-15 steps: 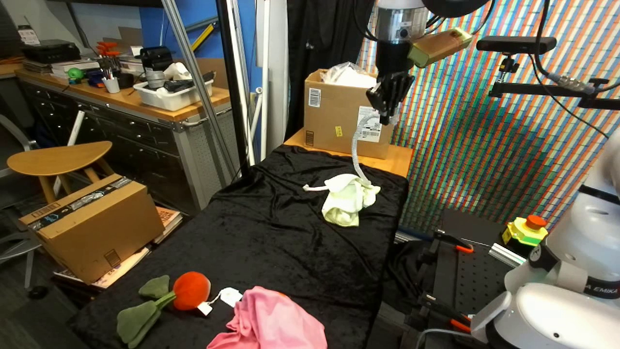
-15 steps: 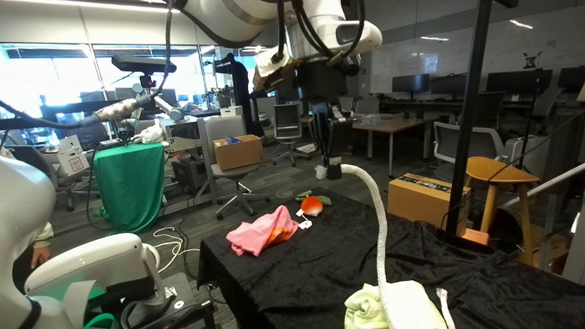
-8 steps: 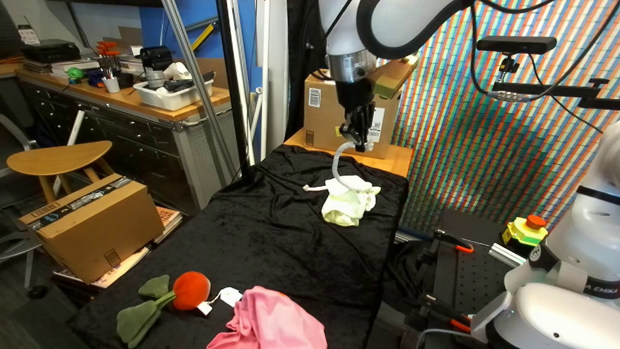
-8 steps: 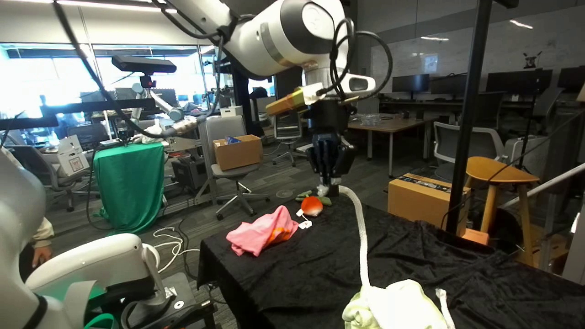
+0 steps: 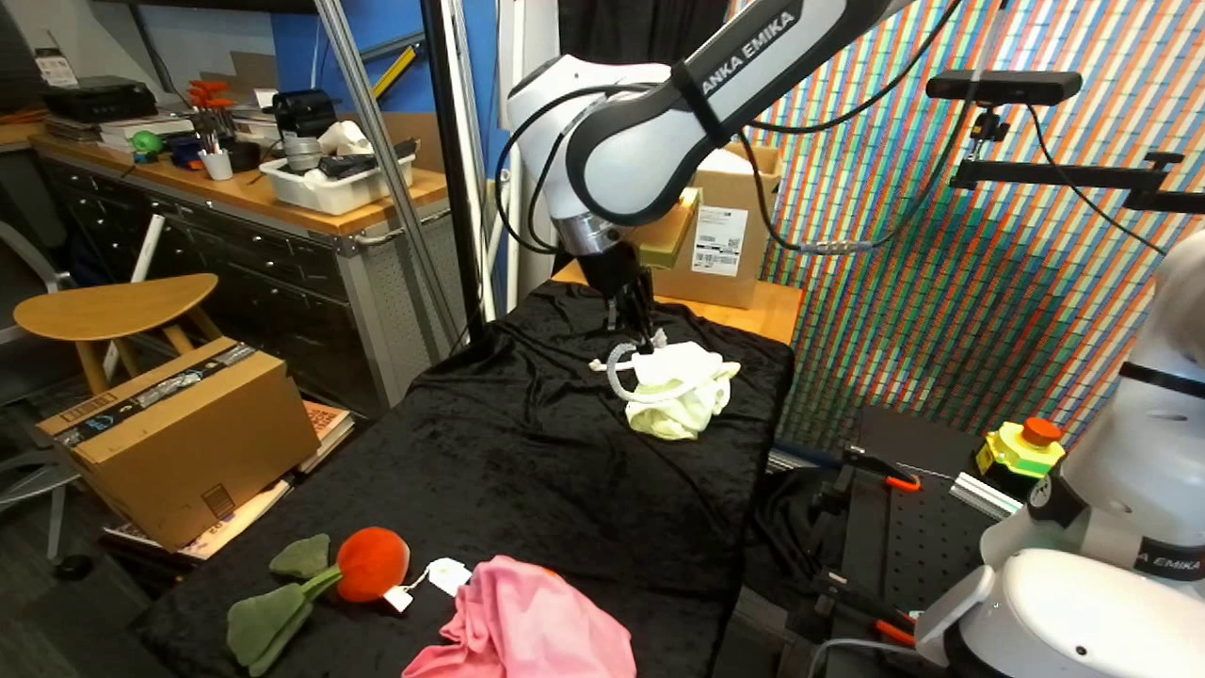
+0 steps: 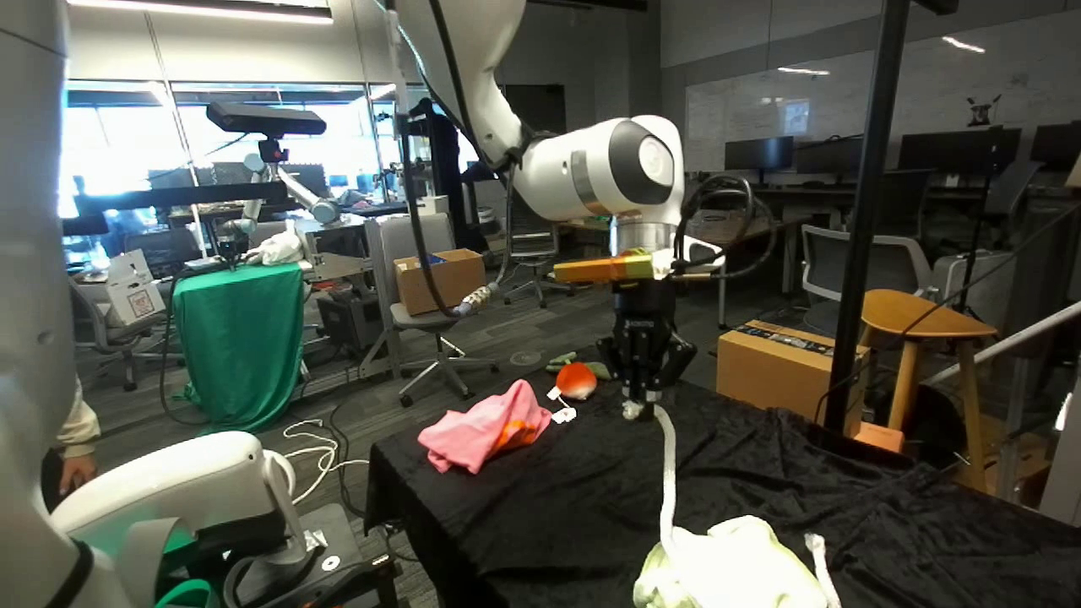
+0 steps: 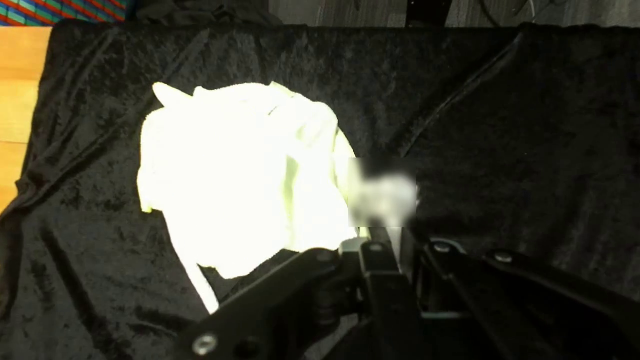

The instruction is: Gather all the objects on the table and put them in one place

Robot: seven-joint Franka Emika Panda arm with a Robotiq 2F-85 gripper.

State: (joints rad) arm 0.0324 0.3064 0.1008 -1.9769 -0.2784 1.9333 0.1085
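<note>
- Claw point(image 6: 642, 401), in an exterior view: clenched on one end of the white rope point(image 6: 670, 473).
- Governing relation: the cream-white plush bundle point(image 7: 225, 165) lies on the table point(image 5: 527, 490), lower than the claw and to its left in the wrist view; the rope's long axis bows from the claw onto this bundle.
- Arm point(image 5: 640, 160), in an exterior view: outstretched, wrist angled downward, slightly tilted.
- Judgement: the held end likely needs a sideways shift over the bundle before release.

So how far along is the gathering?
Looks done: white rope and pale bundle are together, rope lying partly over bundle.
In hand: gripper clamps the rope near one end.
Left: lay that end down; likely bring over pink cloth and red plush ball, both well apart from the bundle.
</note>
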